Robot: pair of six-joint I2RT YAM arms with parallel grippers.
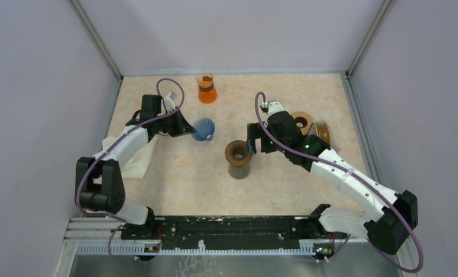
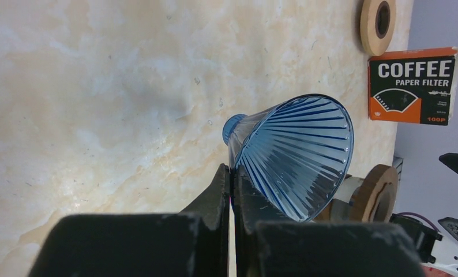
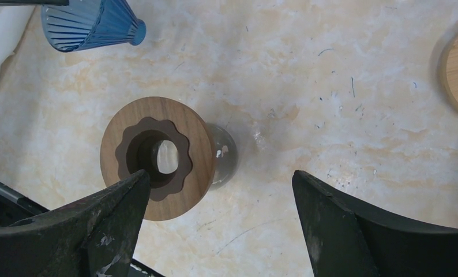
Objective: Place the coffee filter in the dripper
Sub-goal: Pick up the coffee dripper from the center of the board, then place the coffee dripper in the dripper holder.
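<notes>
Marbled tabletop, left jaws clamped on blue dripper, right jaws wide, apparently over wooden stand.

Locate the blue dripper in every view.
Top external: blue dripper, left of centre, in the left gripper.
Left wrist: blue dripper centre-right, rim pinched.
Right wrist: blue dripper, top-left corner.
Shared landmark: wooden ring on the glass stand.

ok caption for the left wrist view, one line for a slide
Left end effector shut on the rim of the tilted blue dripper, coffee filter box beyond.
</notes>
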